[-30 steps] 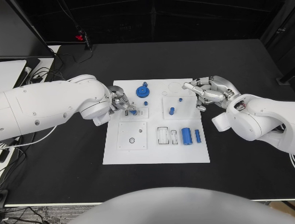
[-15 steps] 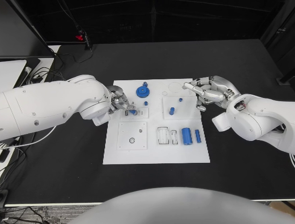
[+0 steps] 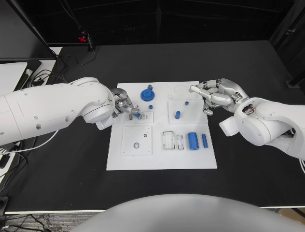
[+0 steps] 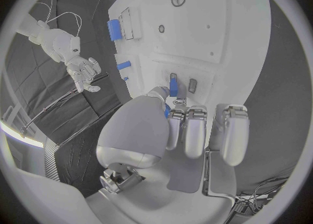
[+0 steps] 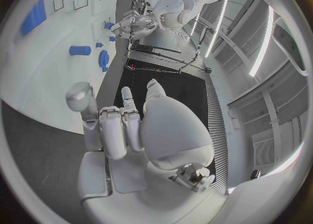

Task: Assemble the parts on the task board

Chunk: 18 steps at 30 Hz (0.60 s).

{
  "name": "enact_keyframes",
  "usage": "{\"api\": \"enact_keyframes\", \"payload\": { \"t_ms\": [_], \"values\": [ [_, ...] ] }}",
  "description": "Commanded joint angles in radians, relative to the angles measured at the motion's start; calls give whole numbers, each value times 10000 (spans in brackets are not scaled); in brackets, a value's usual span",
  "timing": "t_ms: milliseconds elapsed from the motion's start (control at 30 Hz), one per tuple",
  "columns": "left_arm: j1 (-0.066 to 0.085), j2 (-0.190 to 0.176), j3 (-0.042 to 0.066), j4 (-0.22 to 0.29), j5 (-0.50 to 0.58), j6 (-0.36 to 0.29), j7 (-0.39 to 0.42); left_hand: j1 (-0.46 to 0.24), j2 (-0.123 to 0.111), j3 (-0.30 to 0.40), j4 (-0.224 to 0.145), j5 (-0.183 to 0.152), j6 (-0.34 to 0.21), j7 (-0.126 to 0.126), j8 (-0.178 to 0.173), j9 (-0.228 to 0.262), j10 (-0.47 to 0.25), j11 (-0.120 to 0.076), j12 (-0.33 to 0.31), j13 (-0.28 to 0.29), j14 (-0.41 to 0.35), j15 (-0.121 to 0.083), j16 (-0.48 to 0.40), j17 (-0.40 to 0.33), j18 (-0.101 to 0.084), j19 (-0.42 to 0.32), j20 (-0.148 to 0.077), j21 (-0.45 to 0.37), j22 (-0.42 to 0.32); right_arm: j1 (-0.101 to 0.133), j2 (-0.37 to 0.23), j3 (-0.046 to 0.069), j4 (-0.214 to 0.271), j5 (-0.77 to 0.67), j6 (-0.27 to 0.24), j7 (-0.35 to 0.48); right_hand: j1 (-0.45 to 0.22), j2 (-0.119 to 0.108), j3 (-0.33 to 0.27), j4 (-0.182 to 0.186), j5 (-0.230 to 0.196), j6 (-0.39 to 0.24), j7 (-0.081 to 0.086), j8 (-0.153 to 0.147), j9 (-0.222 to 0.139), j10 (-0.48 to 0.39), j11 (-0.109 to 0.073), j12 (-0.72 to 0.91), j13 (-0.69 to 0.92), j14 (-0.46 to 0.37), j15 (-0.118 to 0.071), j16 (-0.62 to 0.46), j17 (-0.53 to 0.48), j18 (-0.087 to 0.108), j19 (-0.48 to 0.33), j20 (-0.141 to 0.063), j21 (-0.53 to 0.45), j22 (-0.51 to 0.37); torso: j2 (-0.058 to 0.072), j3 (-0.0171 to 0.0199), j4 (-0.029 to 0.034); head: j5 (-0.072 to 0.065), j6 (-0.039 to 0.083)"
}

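- The counter [image 3: 69, 179] is plain black, with no pattern.
- The task board [image 3: 161, 162] is white; its raised square plates are the same white.
- The gear-shaped part [image 3: 147, 94] near the board's far edge is bright blue.
- The small peg [image 3: 177, 115] on the square plate is blue.
- The thick cylinder [image 3: 192, 140] and the thin cylinder [image 3: 204, 140] beside it are both blue.
- The small part [image 3: 137, 116] at the left hand's fingertips is blue.
- The left hand [image 3: 125, 108] is silver-grey, on a glossy white arm.
- The right hand [image 3: 214, 95] is silver-grey as well, with a white arm behind it.
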Motion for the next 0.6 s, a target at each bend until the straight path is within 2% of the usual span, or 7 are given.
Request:
{"api": "enact_keyframes", "payload": {
  "t_ms": [33, 333, 600],
  "values": [
    [4, 17, 0, -18, 14, 15, 58, 108, 49, 18, -63, 51, 185, -208, 70, 1, 1046, -34, -52, 2623, 1044, -47, 9, 2635, -65, 1062, -62, 31, 2635, 10, -5, 4, 30, 9, 29, 71, 6, 65, -75, 6, 30, -84, 15, 57, 9, 1062, 27, -35, 2607, 543, -2, -37, 1796, 195, -81, 17, -55, -14, 6, 1, 1, 1, 2],
    [-6, 47, 0, 10, 14, 115, 33, 116, 49, 24, -61, 55, 185, -207, 70, 0, 1046, -34, -52, 2623, 1044, -48, 9, 2635, -65, 1062, -63, 31, 2635, 10, -8, 4, 34, 9, 26, 69, 6, 65, -75, 6, 30, -84, 15, 57, 9, 1062, 27, -35, 2607, 543, -2, -37, 1796, 195, -81, 17, -55, -14, -3, -1, -2, -1, 2],
    [-16, 36, 0, 55, 14, 264, 24, -142, -11, -99, 34, 63, 154, -155, 26, -31, 1046, 7, -52, 2623, 1044, -30, 9, 2635, -65, 1062, -73, 31, 2635, 10, -15, 4, 33, 9, 26, 68, 21, 82, -95, 5, 39, -101, 16, 89, 6, 1062, 28, -35, 2607, 542, 0, -36, 1794, 194, -76, 19, -61, -9, -4, -2, -1, -16, 2]
  ]
}}
